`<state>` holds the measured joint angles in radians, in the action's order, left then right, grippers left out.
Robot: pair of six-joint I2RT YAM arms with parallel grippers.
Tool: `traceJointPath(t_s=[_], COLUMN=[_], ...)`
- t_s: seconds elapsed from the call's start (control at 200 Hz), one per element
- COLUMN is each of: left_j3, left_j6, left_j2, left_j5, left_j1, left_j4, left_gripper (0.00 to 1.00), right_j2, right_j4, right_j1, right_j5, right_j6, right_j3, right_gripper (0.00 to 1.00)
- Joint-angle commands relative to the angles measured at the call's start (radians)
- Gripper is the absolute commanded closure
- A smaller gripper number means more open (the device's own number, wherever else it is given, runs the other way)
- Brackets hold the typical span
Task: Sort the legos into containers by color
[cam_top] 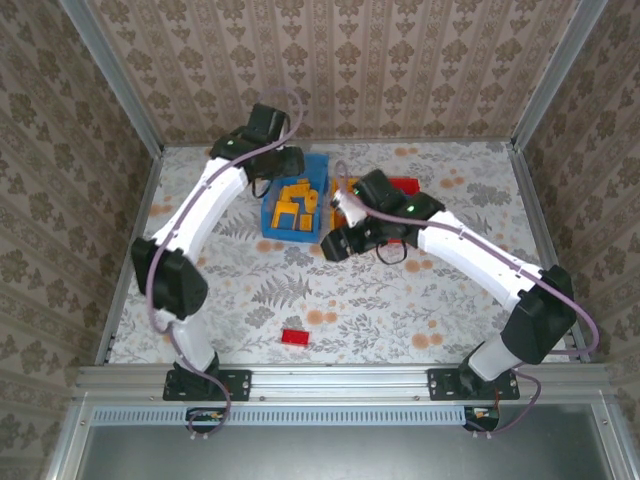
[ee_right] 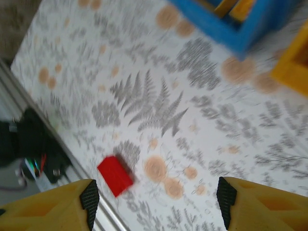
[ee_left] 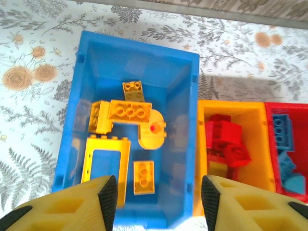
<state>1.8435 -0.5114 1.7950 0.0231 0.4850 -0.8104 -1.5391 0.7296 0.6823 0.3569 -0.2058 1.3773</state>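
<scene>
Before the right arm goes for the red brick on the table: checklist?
1. Target red brick lies alone on the table, nothing touching it: ok.
2. The right gripper is open and empty: ok.
3. Brick centred under it: not ok, off to one side.
4. The left gripper is open, empty, over the blue bin, away from the brick: ok.
5. Drop target known: the yellow bin holds the red bricks: ok.
6. Right wrist view sharp: not ok, blurred.

Red lego [ee_right: 115,175] on floral table [ee_right: 207,144], blue bin [ee_right: 228,32] beyond
</scene>
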Motion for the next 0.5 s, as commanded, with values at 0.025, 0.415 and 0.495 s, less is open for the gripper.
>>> traceJointPath(t_s=[0.025, 0.415, 0.495], left_j3=[-0.186, -0.681, -0.721], left_j6=[-0.111, -0.247, -0.262], left_j2=[-0.167, -0.801, -0.899], left_j5=[0.0, 0.057, 0.073], left_j1=[-0.004, -0.023, -0.022], left_j4=[0.015, -0.262, -0.347], left_gripper=[0.56, 0.6, 0.6], right_j2=[-0.02, -0.292, -0.342], right_j4=[0.055, 0.031, 0.048], right_j1=[0.126, 0.428, 0.457], right_j5=[-0.068, -0.154, -0.164], right_j6=[0.158, 0.235, 0.248], right_j3=[-0.032, 0.019, 0.042], right_gripper=[0.29, 0.2, 0.01])
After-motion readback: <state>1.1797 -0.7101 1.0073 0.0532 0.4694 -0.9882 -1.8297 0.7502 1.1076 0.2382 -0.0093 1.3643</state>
